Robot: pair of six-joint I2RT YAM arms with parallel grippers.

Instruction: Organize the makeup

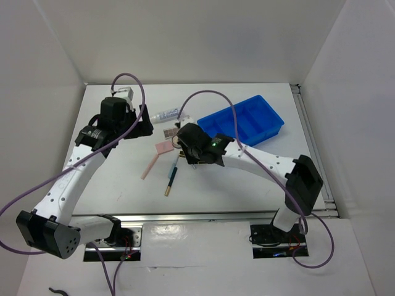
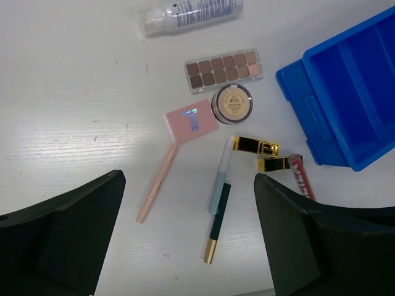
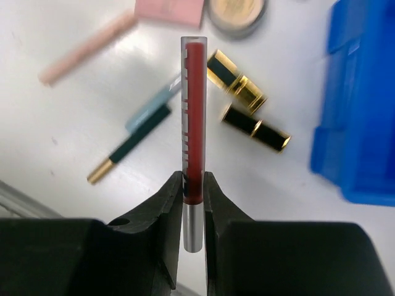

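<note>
Right hand (image 3: 194,185) clamped on red gloss tube (image 3: 194,92), held over the tabletop (image 3: 80,123) beside the blue bin (image 3: 364,111). Carry it level; release only once it rests inside a compartment.

Robotics lab test cell. White table (image 1: 216,191) boxed by plain white panels (image 1: 185,37) at 9, 12 and 3 o'clock. Left arm (image 1: 68,185) and right arm (image 1: 265,161) bolted to metal rail (image 1: 197,216) at 6 o'clock. Purple cables (image 1: 133,75) run loose.
</note>
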